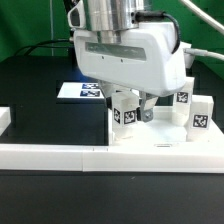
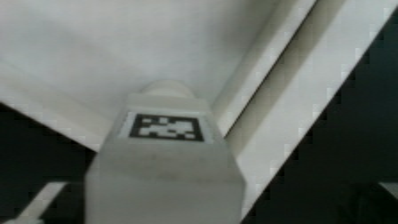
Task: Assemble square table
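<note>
White leg (image 2: 169, 150) w/ b&w tag, no readable text, upright on tabletop (image 2: 107, 60); fingers (image 1: 133, 112) open, not gripping

The gripper (image 1: 133, 108) body conceals little of the square table slab (image 1: 150, 135) in the exterior view. The wrist view is blurred; one leg (image 2: 169, 150) is cut off by the frame edge. The fingers are open, not gripping.

No readable text; only black-and-white tags on legs (image 1: 124, 111) and marker board (image 1: 80, 91).
</note>
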### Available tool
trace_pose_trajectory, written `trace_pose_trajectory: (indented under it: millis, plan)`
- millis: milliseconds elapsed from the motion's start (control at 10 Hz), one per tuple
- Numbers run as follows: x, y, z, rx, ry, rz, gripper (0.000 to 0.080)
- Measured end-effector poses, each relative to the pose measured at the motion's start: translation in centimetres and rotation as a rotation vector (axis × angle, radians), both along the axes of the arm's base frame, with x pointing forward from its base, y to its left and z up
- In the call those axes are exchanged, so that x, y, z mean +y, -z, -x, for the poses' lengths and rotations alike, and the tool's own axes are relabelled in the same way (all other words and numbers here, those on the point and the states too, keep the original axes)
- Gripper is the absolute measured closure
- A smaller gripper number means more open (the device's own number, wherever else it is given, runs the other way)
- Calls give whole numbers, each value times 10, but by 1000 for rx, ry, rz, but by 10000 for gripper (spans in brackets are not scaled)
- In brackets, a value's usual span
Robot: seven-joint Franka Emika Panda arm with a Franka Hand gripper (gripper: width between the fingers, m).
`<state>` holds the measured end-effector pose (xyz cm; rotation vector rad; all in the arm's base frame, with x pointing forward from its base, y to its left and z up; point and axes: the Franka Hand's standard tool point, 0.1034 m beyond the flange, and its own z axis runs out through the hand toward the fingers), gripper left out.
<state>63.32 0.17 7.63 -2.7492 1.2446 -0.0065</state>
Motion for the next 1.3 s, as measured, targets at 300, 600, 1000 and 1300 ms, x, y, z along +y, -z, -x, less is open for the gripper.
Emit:
trace_pose_trajectory:
  millis: [300, 600, 1000, 1300]
  plan:
    - [-12, -21, -7, -60, -505, 37, 151]
    - [-26, -39, -23, -76, -797, 42, 151]
    - [-31, -38, -28, -82, -796, 50, 151]
    - [11, -27, -23, -82, -798, 70, 151]
